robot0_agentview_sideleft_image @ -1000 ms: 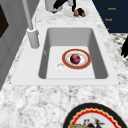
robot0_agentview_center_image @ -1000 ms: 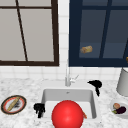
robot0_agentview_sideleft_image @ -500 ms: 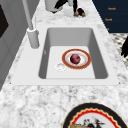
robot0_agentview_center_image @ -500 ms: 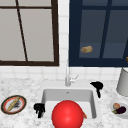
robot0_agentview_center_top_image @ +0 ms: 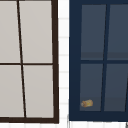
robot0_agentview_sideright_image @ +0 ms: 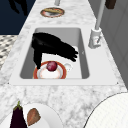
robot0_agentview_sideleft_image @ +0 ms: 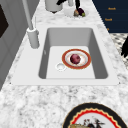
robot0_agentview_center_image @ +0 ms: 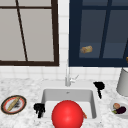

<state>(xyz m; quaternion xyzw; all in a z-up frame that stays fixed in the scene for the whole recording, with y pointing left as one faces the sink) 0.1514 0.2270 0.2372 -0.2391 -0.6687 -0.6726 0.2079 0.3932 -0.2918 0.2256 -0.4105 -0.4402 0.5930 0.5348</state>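
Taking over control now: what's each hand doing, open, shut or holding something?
Left hand: at the sink's front-left edge, fingers cannot be told.
Right hand: open, holding nothing, fingers stretched towards the back wall above the sink's right rim.

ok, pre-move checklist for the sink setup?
1. Left hand parked by the sink's front-left corner, away from the plate: ok.
2. Right hand open, holding nothing: ok.
3. Red-rimmed plate flat on the sink floor: ok.
4. Dark red fruit centred on plate: ok.
5. Faucet apart from plate: ok.
6. Right hand's height above plate: cannot tell.
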